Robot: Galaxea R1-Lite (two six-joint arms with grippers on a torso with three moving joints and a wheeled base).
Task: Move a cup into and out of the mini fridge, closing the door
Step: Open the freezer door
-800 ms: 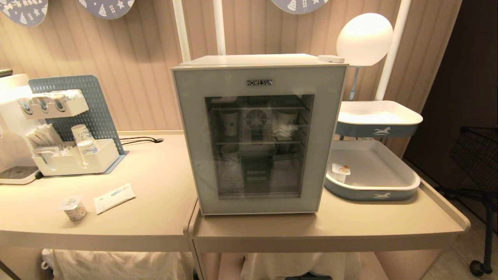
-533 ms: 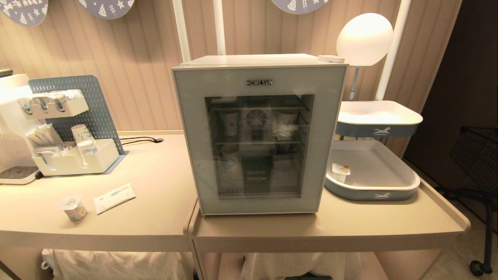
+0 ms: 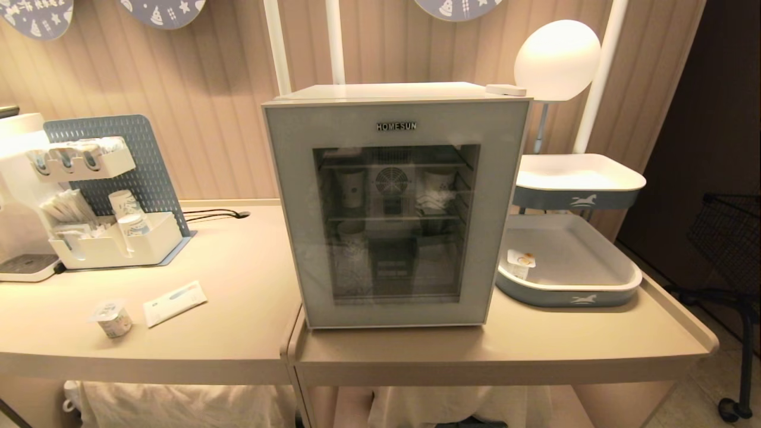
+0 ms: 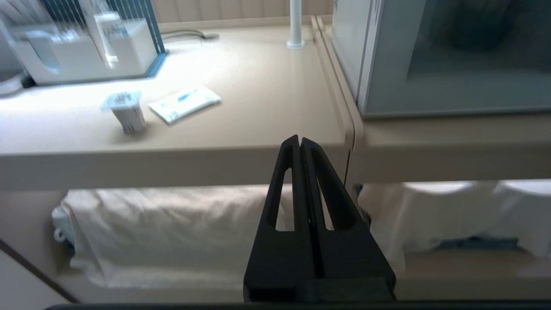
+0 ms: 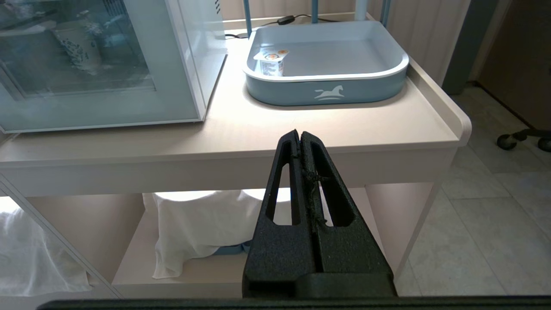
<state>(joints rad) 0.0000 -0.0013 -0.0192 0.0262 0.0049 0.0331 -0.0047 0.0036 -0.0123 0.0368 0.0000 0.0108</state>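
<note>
Head view showed the boxy white mini fridge (image 3: 392,205) with its glass-windowed grey-blue door (image 3: 395,214) closed, the squat foil-lidded cup (image 3: 112,318) standing on the smooth beige table (image 3: 238,309) left of it, while left gripper (image 4: 300,140) and right gripper (image 5: 299,133) hung before the table edge, black fingers pressed together, empty.

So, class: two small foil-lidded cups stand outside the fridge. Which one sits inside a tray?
The cup with the orange mark on its lid, in the lower grey-blue tray right of the mini fridge. The other cup stands on the bare table beside a flat packet.
</note>
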